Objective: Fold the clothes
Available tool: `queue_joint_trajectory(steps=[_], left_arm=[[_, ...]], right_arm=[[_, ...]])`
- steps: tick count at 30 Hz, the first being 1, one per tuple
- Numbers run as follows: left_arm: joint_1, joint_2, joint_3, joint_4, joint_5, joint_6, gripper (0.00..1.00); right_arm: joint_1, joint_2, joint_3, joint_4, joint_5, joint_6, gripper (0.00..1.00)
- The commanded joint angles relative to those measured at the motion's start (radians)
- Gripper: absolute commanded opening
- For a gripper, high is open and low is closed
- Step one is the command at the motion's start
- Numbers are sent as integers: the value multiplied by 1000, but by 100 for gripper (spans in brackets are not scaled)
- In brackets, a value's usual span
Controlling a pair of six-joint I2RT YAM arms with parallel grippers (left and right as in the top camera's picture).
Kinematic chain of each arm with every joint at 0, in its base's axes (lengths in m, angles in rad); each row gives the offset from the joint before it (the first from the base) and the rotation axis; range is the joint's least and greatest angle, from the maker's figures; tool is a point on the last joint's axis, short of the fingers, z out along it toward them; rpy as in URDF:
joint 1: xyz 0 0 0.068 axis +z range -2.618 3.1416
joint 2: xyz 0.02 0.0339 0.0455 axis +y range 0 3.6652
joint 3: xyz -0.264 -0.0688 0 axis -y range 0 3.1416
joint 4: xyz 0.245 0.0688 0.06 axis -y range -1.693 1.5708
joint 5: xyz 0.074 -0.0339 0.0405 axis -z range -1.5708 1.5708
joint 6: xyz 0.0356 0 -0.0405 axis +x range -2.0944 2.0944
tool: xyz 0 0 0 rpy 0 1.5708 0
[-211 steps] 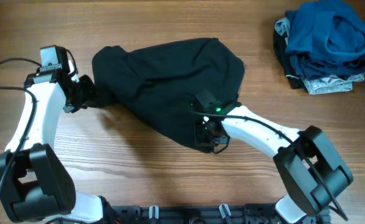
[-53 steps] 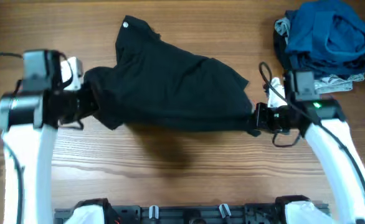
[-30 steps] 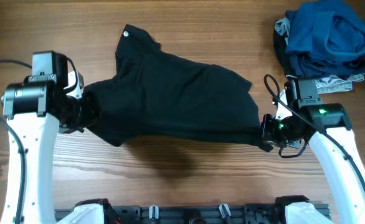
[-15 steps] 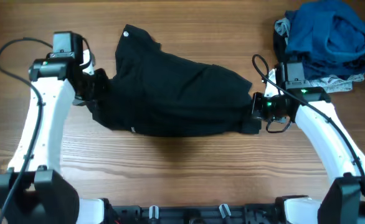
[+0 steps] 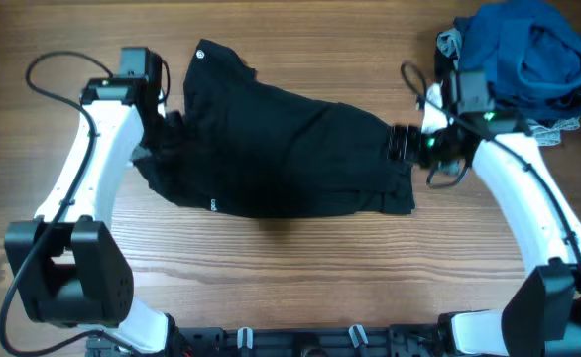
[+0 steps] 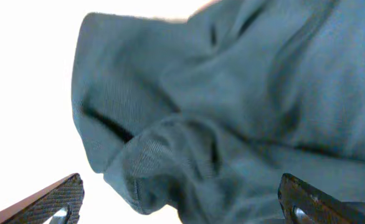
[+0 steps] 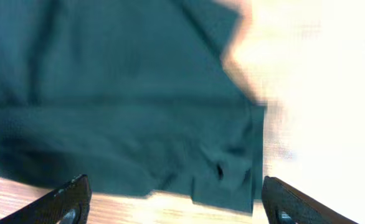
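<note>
Overhead view: we see a wooden worktop (image 5: 290, 297) with two white arms, one reaching in at each side
Black T-shirt (image 5: 281, 149): spread out but rumpled across the middle of the worktop, closer to the far edge than to the near edge
Shirt outline: one narrower part points toward the far edge, and the long lower hem runs roughly along the line of the near edge
White mark (image 5: 201, 54): a small pale dot on the part of the shirt nearest the far edge
Left gripper (image 5: 164, 134): at the shirt's left side, over bunched fabric
Left jaws: in the left wrist view the two fingers (image 6: 55, 200) stand wide apart, released, with a rounded fold of the shirt lying ahead of them and nothing grasped
Right gripper (image 5: 402, 145): at the shirt's right side, just above its right-hand corner
Right jaws: in the right wrist view the fingers (image 7: 70, 198) are also spread wide, released, with the shirt's corner flat on the wood ahead of them
Pile of other garments (image 5: 523, 55): in the far right corner, a blue one on top with dark and grey ones beneath, apart from the shirt and just beside the right arm
</note>
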Motion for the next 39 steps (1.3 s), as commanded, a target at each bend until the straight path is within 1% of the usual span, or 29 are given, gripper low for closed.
queue_joint_trajectory(steps=[1,2,3,5,8,10,14,15,18,22,25,27,29,30,31,32,33,35,36,37,39], left_arm=[[3,-17,207,44,80,58,100],[3,-11,255,77,175,142,100],[3,9,315,124,214,180,100],[3,53,346,206,214,187,100],[2,198,351,422,230,249,100],[2,301,352,549,233,268,100],[-3,437,352,705,229,318,100],[-3,480,352,768,220,340,100],[-3,534,352,835,217,340,100],[-13,606,352,838,251,340,100],[-23,612,352,853,252,340,99],[-40,623,352,849,263,340,96],[-51,635,352,850,262,340,86],[-60,645,352,849,263,335,53],[-64,650,352,844,262,335,28],[-65,651,352,833,262,333,12],[-62,649,352,817,261,332,4],[-47,630,352,760,253,328,4],[-37,612,352,727,221,304,4],[-21,576,352,674,174,275,4],[11,482,352,583,160,275,4]], right_arm=[[-5,0,140,7,9,-92,91],[-5,0,156,31,9,-113,91],[-5,0,157,58,6,-132,92],[-5,0,157,74,6,-137,92],[-5,0,157,76,5,-138,92],[-4,0,157,54,-3,-131,92],[12,0,157,6,-2,-129,92],[13,0,157,0,-2,-128,92],[15,0,157,-3,-2,-102,92],[15,0,157,0,-1,-103,92],[15,0,157,1,-2,-103,92],[15,0,157,1,-2,-103,92],[15,0,157,1,-2,-103,91],[15,0,157,1,-2,-103,90],[15,0,157,2,-2,-103,88],[15,0,157,5,0,-106,88],[15,0,157,14,11,-106,87],[15,0,157,57,27,-106,86],[15,0,157,106,35,-107,85],[15,1,157,146,40,-107,84],[15,15,157,214,40,-108,82]])
